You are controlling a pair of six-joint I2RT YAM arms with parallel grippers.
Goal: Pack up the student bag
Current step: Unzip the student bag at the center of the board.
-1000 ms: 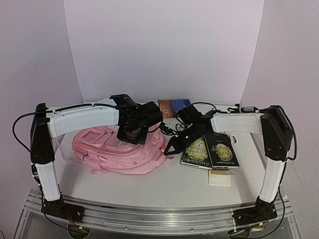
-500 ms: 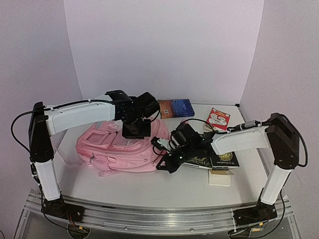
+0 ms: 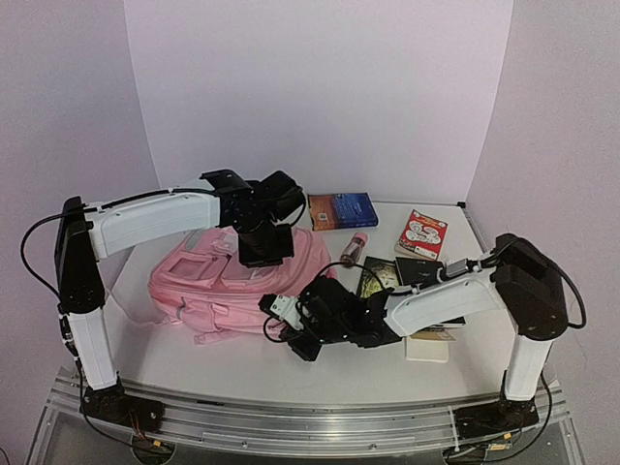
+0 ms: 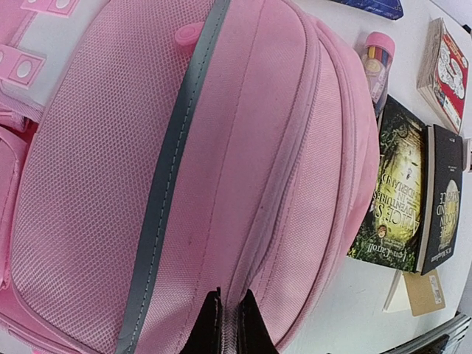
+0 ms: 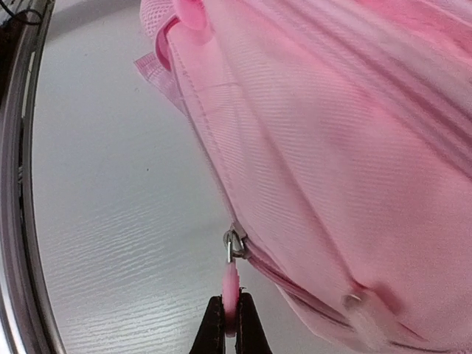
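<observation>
Pink fabric fills the middle of the scene: the student bag (image 3: 232, 281) lies on its back on the bench (image 3: 291, 373), left of centre, pockets up, its rounded top end towards the books (image 4: 398, 184) on the right.

A second ago the right arm reached across those books to the bag's top end. Since then it has swung round towards the near edge and now sits low at the bag's near right corner. With the arm out of the way, a pencil tube (image 3: 356, 248) and a red booklet (image 3: 422, 234) show at the back. The bag's top end looks drawn a little to the right. I take it the main zip is being run round the top so the books can go in. How far it gapes I cannot tell, and nothing looks packed yet.

The right jaws are pressed together on the pink zip pull (image 5: 231, 284), with the metal slider just beyond their tips, the bag's side rising beside them and bare bench on the other side. The left jaws come down from above, all but closed, pinching the fabric along the zip seam at the top end — steadying it, I would say.
</observation>
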